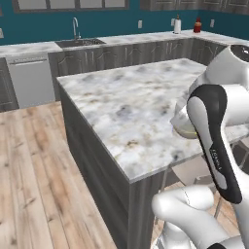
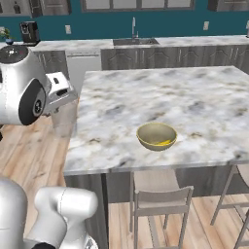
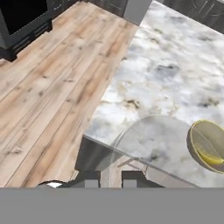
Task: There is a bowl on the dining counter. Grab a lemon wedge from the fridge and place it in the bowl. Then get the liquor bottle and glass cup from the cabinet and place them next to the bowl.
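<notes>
My pincer [image 3: 111, 178] grips the glass [image 3: 148, 142] clenched; I carry it level over the worktop [image 2: 146, 104] edge to set it upright just beside the bowl [image 2: 156, 135].

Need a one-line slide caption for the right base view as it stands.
Pincer carries a clear glass cup beside the marble dining counter, where a yellow bowl already holds a lemon wedge.

We see a glossy white robot arm [image 1: 228, 73] built of rounded, bulbous segments with smooth casings. A long black inlay [image 1: 216, 141] runs down one link, carrying small pale lettering too fine to read. In the right base view a dark round joint cap [image 2: 35, 104] sits on a white shell, beside a boxy white wrist block [image 2: 58, 87] with small dark marks.
</notes>
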